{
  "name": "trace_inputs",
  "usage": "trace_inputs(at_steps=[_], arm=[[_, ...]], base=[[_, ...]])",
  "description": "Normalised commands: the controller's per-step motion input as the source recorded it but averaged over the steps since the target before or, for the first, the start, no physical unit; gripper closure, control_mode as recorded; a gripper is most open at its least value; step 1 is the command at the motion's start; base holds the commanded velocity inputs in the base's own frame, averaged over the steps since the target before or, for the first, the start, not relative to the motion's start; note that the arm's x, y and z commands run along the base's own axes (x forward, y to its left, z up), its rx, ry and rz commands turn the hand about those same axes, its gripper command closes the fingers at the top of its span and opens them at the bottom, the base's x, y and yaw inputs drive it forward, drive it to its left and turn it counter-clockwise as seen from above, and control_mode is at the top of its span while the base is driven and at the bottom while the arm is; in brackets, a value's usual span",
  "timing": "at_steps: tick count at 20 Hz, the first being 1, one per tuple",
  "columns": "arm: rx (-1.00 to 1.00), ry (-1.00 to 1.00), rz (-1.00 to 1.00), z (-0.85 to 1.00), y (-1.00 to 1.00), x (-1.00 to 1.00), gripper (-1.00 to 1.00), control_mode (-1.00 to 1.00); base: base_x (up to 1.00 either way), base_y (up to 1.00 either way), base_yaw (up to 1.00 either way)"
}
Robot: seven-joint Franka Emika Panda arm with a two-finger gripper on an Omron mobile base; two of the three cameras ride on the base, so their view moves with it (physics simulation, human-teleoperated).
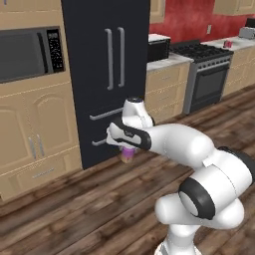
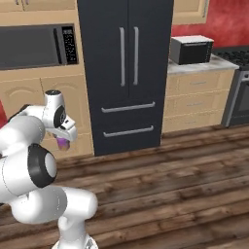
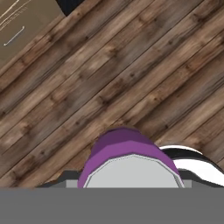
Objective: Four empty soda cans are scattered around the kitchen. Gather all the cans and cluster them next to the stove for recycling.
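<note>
A purple soda can [image 3: 124, 151] with a silver top sits between the fingers of my gripper [image 1: 128, 150], which is shut on it and holds it above the wood floor. The same purple can [image 1: 128, 156] hangs under the hand in front of the black fridge, and in the right base view the can [image 2: 63, 141] peeks out below the gripper [image 2: 64, 137]. The stove [image 1: 201, 52] stands far off at the back right, its edge [image 2: 241, 54] at the right border. A small red can [image 1: 228, 44] stands on the counter just right of the stove.
A tall black fridge [image 1: 107, 69] stands straight ahead, with a built-in microwave [image 1: 30, 54] in tan cabinets to its left. A boxy black toaster oven sits on the counter between fridge and stove. Wood floor [image 2: 170, 194] stretches toward the right.
</note>
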Motion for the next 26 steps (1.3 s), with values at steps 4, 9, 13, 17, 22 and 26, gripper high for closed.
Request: trace_inputs(at_steps=[4, 9, 13, 17, 22, 26], arm=[[0.0, 0.0, 0.0, 0.0, 0.0, 0.0, 1.0, 1.0], [0.0, 0.0, 0.0, 0.0, 0.0, 0.0, 1.0, 1.0], [0.0, 0.0, 0.0, 0.0, 0.0, 0.0, 1.0, 1.0], [0.0, 0.0, 0.0, 0.0, 0.0, 0.0, 1.0, 1.0], [0.0, 0.0, 0.0, 0.0, 0.0, 0.0, 1.0, 1.0], [0.0, 0.0, 0.0, 0.0, 0.0, 0.0, 1.0, 1.0]], base=[[0.64, -0.1, -0.04], [0.61, -0.19, -0.07], [0.6, -0.19, -0.08], [0.59, -0.2, -0.08], [0.53, -0.29, -0.08], [0.48, -0.32, -0.11]])
